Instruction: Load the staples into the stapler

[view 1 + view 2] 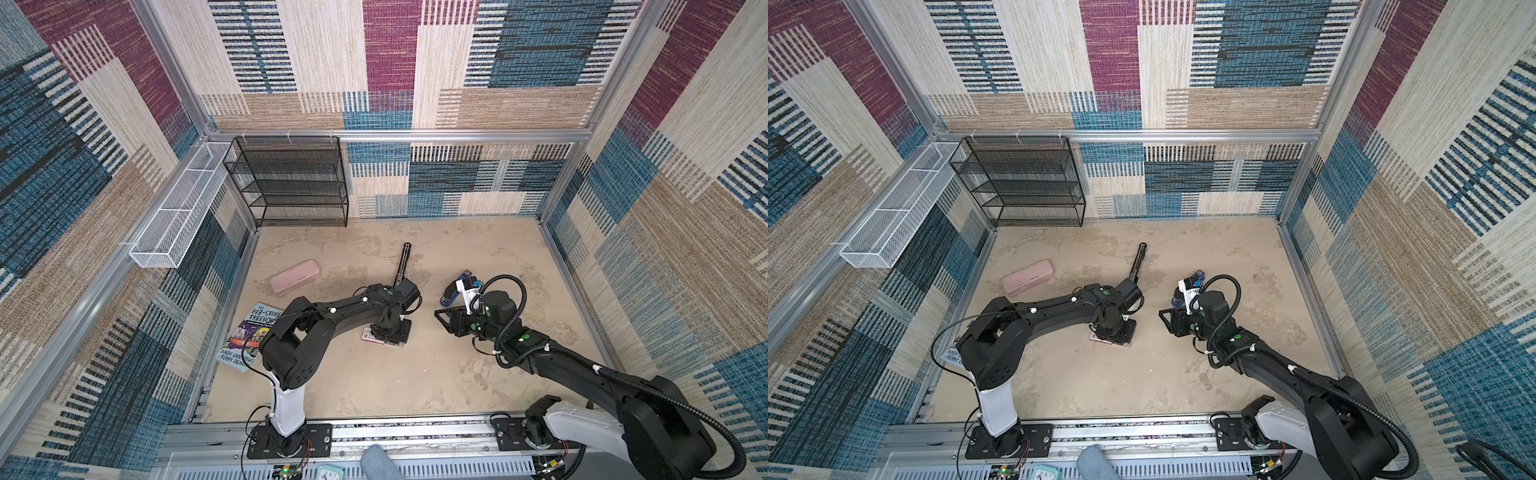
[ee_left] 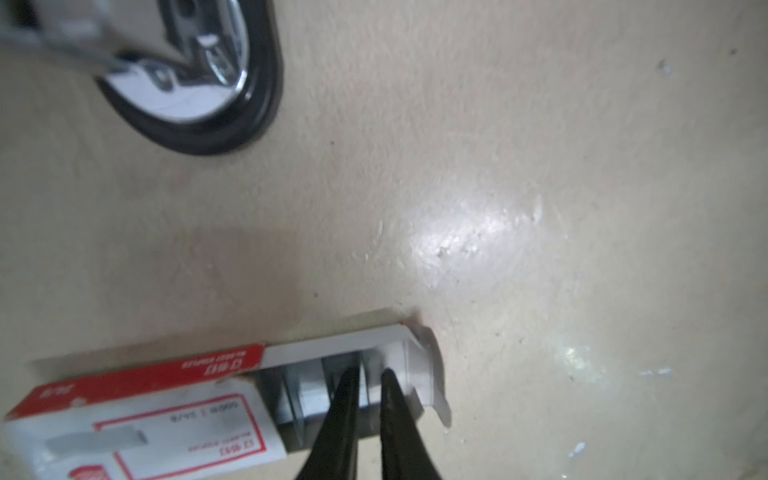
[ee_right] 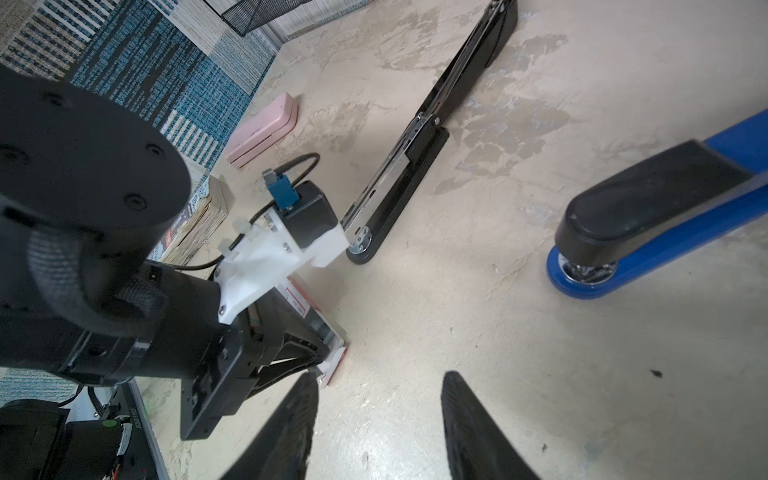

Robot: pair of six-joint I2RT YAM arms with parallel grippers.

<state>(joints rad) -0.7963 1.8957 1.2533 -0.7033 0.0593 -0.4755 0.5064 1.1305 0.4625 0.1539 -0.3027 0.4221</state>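
Near mid-table the staple box (image 2: 166, 415) lies flat, its grey tray slid out; the left gripper (image 2: 370, 374) stands over it, fingers (image 2: 345, 415) drawn almost together, tips down among the staples (image 2: 307, 390); whether they pinch a strip I cannot tell. At the box's 3 o'clock the right gripper (image 3: 380, 376) hangs over the table (image 3: 498, 332), fingers spread, grasping nothing; at 9 o'clock lies a book (image 1: 245, 332). Farther off, a blue stapler (image 1: 451, 297) at 2 o'clock; the black stapler (image 1: 402, 266), folded open flat, at 12; a pink pencil case (image 1: 295, 277) at 10.
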